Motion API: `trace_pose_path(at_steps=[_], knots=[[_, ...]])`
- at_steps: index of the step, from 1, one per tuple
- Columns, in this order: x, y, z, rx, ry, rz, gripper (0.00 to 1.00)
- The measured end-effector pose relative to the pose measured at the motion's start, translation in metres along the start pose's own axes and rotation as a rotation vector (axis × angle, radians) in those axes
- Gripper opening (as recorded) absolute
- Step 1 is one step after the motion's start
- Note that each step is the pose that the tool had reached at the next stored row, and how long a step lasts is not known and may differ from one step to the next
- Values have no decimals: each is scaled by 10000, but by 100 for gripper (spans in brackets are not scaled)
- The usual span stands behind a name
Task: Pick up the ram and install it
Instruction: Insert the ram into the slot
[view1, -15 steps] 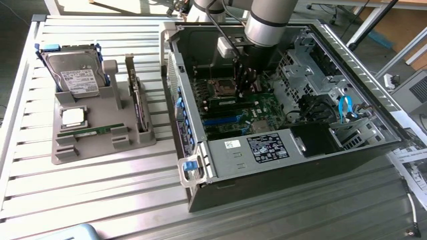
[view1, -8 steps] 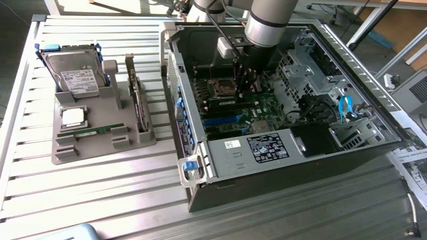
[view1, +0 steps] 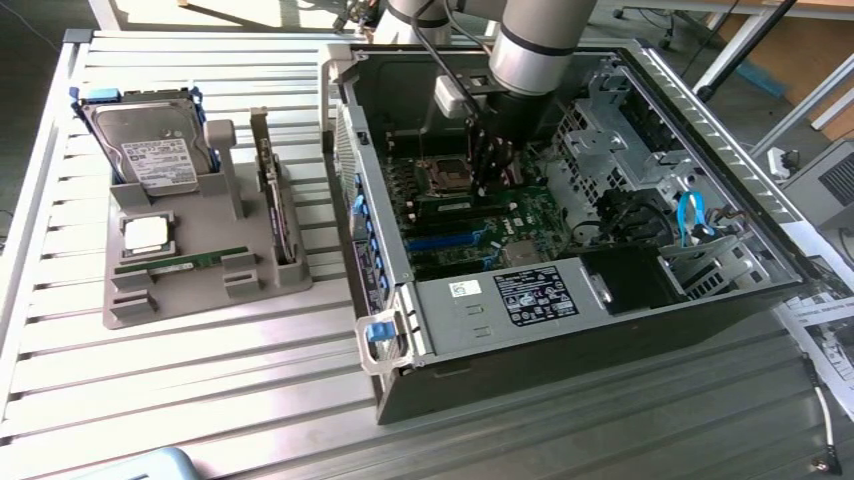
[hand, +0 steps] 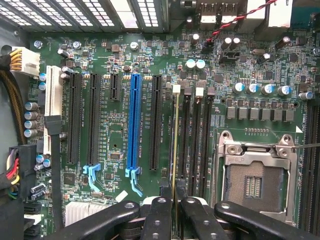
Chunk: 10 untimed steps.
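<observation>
A: What is seen in the exterior view?

B: One open computer case (view1: 561, 250) is laid on a slatted table (view1: 174, 400). The arm is lowered into the case, and the gripper (view1: 491, 165) is placed above the motherboard (view1: 487, 225). Beside the case, one grey holder (view1: 200, 260) is seen, on the exterior view's left. One hard drive (view1: 150, 145), one silver CPU chip (view1: 144, 233), one upright expansion card (view1: 274, 195) and one green memory stick (view1: 180, 262) are kept on it.

A: And in the wrist view?

B: The two black fingers (hand: 161, 215) are closed on the ram (hand: 175, 165), which is seen edge-on as one thin line. It is held upright along the first of four memory slots (hand: 192, 145), beside one empty CPU socket (hand: 255, 175). One blue expansion slot (hand: 133, 120) is counted among the black ones. Whether the ram is already seated cannot be told.
</observation>
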<state>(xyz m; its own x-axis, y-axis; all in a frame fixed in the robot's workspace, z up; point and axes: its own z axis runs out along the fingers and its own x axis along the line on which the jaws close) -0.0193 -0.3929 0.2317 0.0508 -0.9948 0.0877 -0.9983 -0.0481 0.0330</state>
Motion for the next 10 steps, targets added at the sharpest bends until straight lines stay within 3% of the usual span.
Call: trace_pose_path(at_steps=[10], knots=[[-1, -1, 15, 0, 1, 1, 14]])
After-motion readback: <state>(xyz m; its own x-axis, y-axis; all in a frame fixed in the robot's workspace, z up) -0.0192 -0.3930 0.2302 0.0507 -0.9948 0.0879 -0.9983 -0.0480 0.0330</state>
